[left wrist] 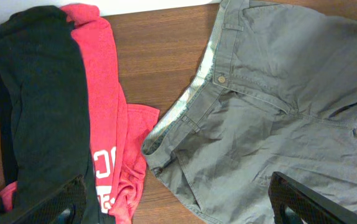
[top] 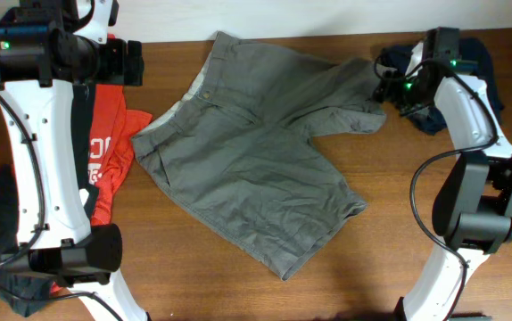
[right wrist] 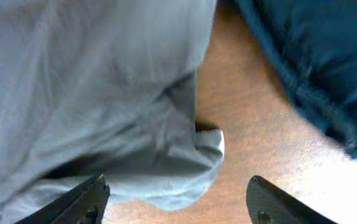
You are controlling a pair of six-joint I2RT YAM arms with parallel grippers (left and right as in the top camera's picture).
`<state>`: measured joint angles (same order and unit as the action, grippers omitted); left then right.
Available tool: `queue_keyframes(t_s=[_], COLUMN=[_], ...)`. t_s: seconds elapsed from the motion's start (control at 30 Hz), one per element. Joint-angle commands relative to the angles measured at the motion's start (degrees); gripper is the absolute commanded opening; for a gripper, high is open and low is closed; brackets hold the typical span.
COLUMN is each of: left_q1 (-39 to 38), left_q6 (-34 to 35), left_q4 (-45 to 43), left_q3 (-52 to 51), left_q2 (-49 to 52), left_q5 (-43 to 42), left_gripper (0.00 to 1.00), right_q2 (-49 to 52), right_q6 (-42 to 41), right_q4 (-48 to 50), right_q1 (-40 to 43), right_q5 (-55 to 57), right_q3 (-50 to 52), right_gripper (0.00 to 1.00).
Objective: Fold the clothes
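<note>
The red shirt (top: 111, 147) and black garment (left wrist: 38, 106) lie bunched at the left, probably parked clear of the work. The left end effector (left wrist: 178, 208) hangs spread open above the waistband. The shorts (top: 256, 152) lie flat mid-counter (top: 372, 267), and the right end effector (right wrist: 175, 202), fingers wide apart, hovers over a leg-hem corner beside the navy garment (right wrist: 309, 56), seemingly placed to pinch it.
</note>
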<state>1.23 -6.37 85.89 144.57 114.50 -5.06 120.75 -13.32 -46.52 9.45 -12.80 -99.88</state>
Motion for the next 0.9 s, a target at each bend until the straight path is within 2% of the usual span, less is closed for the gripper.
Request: queue_keyframes(t_s=[0.0,0.13,0.17,0.27,0.3,0.33,0.37,0.4,0.6,0.7,0.73,0.77,0.8,0.83,0.87], left_q1=[-0.13,-0.13,-0.13,-0.13,-0.13,-0.13,-0.13,-0.13,-0.13,-0.13,-0.13,-0.13,-0.13,-0.13,-0.13], left_q6=[-0.35,-0.35,-0.35,-0.35,-0.35,-0.35,-0.35,-0.35,-0.35,-0.37,-0.35,-0.35,-0.37,-0.37,-0.37], left_q4=[0.09,0.11,0.11,0.24,0.24,0.24,0.24,0.24,0.11,0.02,0.02,0.0,-0.04,-0.17,-0.22], left_q3=[-0.33,-0.33,-0.33,-0.33,-0.33,-0.33,-0.33,-0.33,-0.33,-0.33,-0.33,-0.33,-0.33,-0.33,-0.33], left_q2=[0.35,0.35,0.35,0.35,0.35,0.35,0.35,0.35,0.35,0.35,0.35,0.39,0.46,0.66,0.83], left_q5=[0.33,0.17,0.17,0.15,0.15,0.15,0.15,0.15,0.15,0.17,0.15,0.15,0.15,-0.07,-0.31], left_gripper=[0.93,0.93,0.93,0.93,0.93,0.93,0.93,0.93,0.93,0.93,0.93,0.93,0.93,0.93,0.93], right_q2=[0.46,0.76,0.76,0.76,0.76,0.76,0.5,0.2,-3.28,-3.28,-3.21,-3.15,-3.15,-3.15,-3.19], right_q6=[-1.77,-3.52,-3.74,-3.72,-3.65,-3.65,-3.63,-3.63,1.22,2.58,2.34,2.36,2.38,2.36,2.38], right_q4=[4.35,13.49,16.39,19.23,18.93,18.45,17.99,17.51,3.98,1.2,-0.02,-0.59,-1.16,-1.77,-2.32], right_q1=[-0.11,-0.09,-0.07,-0.07,-0.04,-0.04,0.09,0.39,6.14,7.63,7.93,7.93,7.91,7.82,7.8], right_q5=[-5.18,-9.31,-9.29,-9.29,-9.03,-8.24,-7.32,-6.58,2.99,7.96,10.82,11.69,12.04,11.93,11.47], right_q3=[7.48,15.06,17.25,19.69,19.85,19.82,19.82,19.8,14.36,13.64,13.73,13.73,13.73,13.7,13.64], right_gripper=[0.73,0.67,0.62,0.38,0.23,0.12,0.04,0.04,0.04,0.04,0.09,0.24,0.54,0.65,0.68])
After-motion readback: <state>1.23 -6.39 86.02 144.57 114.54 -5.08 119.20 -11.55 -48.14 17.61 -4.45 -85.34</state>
